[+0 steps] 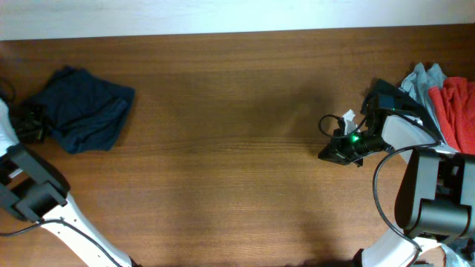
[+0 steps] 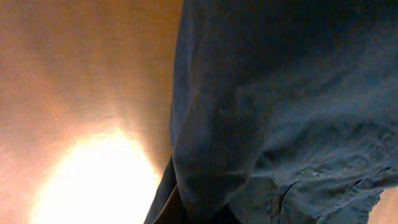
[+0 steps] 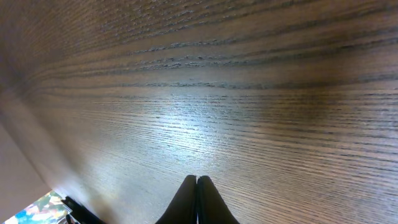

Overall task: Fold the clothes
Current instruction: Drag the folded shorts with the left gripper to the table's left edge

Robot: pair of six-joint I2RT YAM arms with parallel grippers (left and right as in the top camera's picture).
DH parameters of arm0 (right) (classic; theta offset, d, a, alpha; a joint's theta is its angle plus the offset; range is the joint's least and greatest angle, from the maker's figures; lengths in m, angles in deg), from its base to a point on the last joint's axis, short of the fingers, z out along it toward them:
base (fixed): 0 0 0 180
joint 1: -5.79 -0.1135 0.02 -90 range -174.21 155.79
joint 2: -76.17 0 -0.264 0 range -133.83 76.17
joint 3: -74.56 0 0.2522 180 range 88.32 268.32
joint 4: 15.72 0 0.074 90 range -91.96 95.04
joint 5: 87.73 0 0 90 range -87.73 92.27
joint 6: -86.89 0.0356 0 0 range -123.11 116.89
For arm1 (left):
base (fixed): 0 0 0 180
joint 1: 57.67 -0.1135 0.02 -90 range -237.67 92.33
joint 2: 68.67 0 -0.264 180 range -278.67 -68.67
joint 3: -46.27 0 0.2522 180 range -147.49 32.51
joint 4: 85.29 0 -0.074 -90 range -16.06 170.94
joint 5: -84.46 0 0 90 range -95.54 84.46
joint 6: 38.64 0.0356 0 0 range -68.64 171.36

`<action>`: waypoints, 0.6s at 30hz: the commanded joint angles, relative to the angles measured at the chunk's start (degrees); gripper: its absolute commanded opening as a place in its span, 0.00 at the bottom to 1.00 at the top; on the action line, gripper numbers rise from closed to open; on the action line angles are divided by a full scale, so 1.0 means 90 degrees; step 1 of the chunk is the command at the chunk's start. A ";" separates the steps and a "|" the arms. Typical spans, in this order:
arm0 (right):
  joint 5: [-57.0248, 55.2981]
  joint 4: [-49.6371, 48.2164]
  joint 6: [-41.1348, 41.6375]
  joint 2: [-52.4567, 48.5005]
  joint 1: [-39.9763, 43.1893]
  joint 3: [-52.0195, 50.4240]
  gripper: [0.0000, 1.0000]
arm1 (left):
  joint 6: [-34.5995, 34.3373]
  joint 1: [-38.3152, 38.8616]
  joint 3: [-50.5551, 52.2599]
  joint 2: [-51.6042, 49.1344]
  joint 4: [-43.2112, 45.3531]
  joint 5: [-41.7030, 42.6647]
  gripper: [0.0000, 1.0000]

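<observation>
While your right gripper (image 3: 197, 186) sat clenched empty and your left gripper (image 1: 28, 122) held the navy garment, one-handed lifting risked bunching the cloth (image 1: 85, 107).

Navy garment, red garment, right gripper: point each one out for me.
navy garment (image 1: 83, 108), overhead view, middle of the crumpled heap.
red garment (image 1: 456, 111), overhead view, centre of the visible red cloth.
right gripper (image 3: 196, 182), right wrist view, where the closed fingertips meet.

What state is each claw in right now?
Left claw: closed, holding the edge of the navy garment.
Right claw: closed, holding nothing.
</observation>
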 commanded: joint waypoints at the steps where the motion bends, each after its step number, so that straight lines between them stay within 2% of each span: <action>1: 0.0080 0.0022 -0.0083 0.0158 -0.0058 -0.0051 0.06 | -0.0772 -0.0304 -0.0041 0.0257 -0.0143 -0.0180 0.01; 10: 0.0080 0.0073 -0.0058 0.0158 -0.0058 -0.0051 0.06 | -0.0942 -0.0379 -0.0041 0.0257 -0.0447 -0.0109 0.01; 12: 0.0080 0.0070 -0.0058 0.0158 -0.0058 -0.0051 0.06 | -0.0940 -0.0376 -0.0041 0.0257 -0.0534 0.0000 0.08; 14: 0.0080 0.0070 -0.0061 0.0158 -0.0056 -0.0051 0.06 | -0.0940 -0.0376 -0.0041 0.0257 -0.0685 0.0000 0.30; 15: 0.0083 0.0073 -0.0061 0.0158 -0.0058 -0.0051 0.06 | -0.0937 -0.0376 -0.0041 0.0257 -0.0780 -0.0007 0.55; 16: 0.0080 0.0073 -0.0061 0.0158 -0.0058 -0.0051 0.06 | -0.0923 -0.0381 -0.0041 0.0257 -0.0877 -0.0007 0.69; 18: 0.0083 0.0095 -0.0063 0.0158 -0.0058 -0.0051 0.06 | -0.0869 -0.0393 -0.0041 0.0260 -0.1088 -0.0007 0.80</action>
